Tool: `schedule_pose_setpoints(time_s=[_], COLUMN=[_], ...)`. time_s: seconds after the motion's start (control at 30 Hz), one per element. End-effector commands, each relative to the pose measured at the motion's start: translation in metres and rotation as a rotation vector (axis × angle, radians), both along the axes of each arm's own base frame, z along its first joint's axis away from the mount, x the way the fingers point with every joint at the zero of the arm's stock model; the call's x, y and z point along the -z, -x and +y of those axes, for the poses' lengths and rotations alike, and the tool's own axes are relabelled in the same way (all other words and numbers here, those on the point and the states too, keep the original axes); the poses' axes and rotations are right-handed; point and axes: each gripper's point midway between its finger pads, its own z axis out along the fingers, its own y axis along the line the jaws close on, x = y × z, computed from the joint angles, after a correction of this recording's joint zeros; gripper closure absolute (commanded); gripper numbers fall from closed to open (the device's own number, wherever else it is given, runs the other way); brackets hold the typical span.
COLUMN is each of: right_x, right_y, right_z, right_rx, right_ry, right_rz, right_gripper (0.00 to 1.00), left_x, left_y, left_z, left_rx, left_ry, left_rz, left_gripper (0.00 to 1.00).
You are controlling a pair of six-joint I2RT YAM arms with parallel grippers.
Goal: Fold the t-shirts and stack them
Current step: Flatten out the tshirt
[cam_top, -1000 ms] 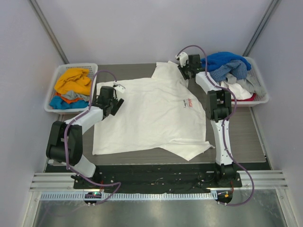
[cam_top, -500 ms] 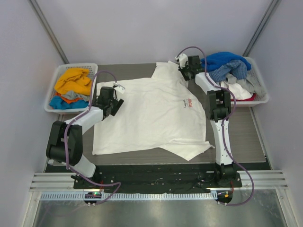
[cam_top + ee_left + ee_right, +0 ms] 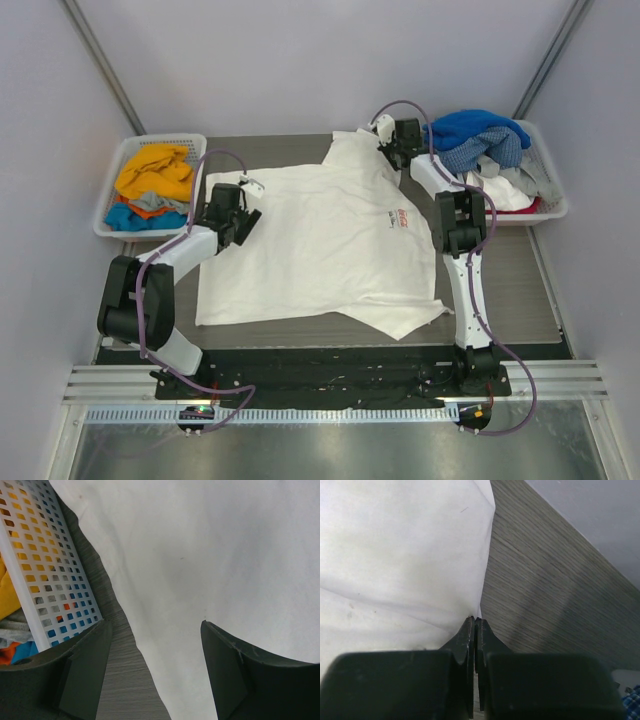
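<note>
A large white t-shirt (image 3: 320,240) with a small red chest logo (image 3: 399,217) lies spread flat on the grey table. My left gripper (image 3: 243,228) is open and low over the shirt's left edge. In the left wrist view (image 3: 155,625) its fingers straddle the cloth edge (image 3: 210,545) and bare table. My right gripper (image 3: 393,152) is shut on the shirt's far right edge near the sleeve. In the right wrist view (image 3: 475,621) the white cloth (image 3: 400,555) runs into the closed fingertips. More t-shirts lie in two baskets.
A white slatted basket (image 3: 112,170) at the far left holds orange (image 3: 155,172), blue and grey shirts; it also shows in the left wrist view (image 3: 50,565). A second basket (image 3: 553,200) at the far right holds blue (image 3: 470,130), checked, grey and white shirts. Grey walls surround the table.
My right gripper has shifted slightly to the right with the shirt's edge in it, and the cloth there has drawn a little tighter. The left arm has not moved.
</note>
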Motion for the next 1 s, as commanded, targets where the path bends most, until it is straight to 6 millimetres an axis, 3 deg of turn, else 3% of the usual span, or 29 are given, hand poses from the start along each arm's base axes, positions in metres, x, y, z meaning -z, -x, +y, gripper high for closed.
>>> schedule_pose_setpoints(time_s=[0.0,0.3,0.43,0.63,0.7,0.8,0.83,0.97], right_x=[-0.033,-0.056,-0.058,-0.068,-0.059,-0.058,-0.058,-0.056], right_y=[-0.021,-0.043,-0.049,-0.046,-0.038,-0.026,-0.022,-0.009], right_z=[-0.019,-0.032,-0.037,-0.035,-0.028,-0.017,-0.013,-0.012], right_rx=[0.050,0.074,0.075,0.075,0.055,0.042,0.038,0.059], right_ry=[0.082,0.175,0.227,0.225,0.217,0.225,0.224,0.191], right_rz=[-0.121,-0.217,-0.246,-0.255,-0.231,-0.221,-0.219,-0.198], right_gripper=[0.99,0.99,0.99,0.99,0.96,0.82,0.71,0.53], left_x=[-0.005,-0.004,-0.003,-0.002,-0.003,-0.003,-0.002,0.001], left_y=[-0.008,-0.008,-0.008,-0.011,-0.012,-0.014,-0.014,-0.019], left_z=[-0.004,-0.003,-0.001,-0.004,-0.004,-0.004,-0.005,-0.006], left_rx=[0.010,0.008,0.006,0.010,0.009,0.008,0.010,0.014], left_ry=[0.006,0.006,-0.003,0.005,0.006,0.006,0.003,-0.003], left_rz=[-0.043,-0.044,-0.041,-0.040,-0.040,-0.042,-0.039,-0.034], left_gripper=[0.24,0.24,0.24,0.24,0.24,0.24,0.24,0.24])
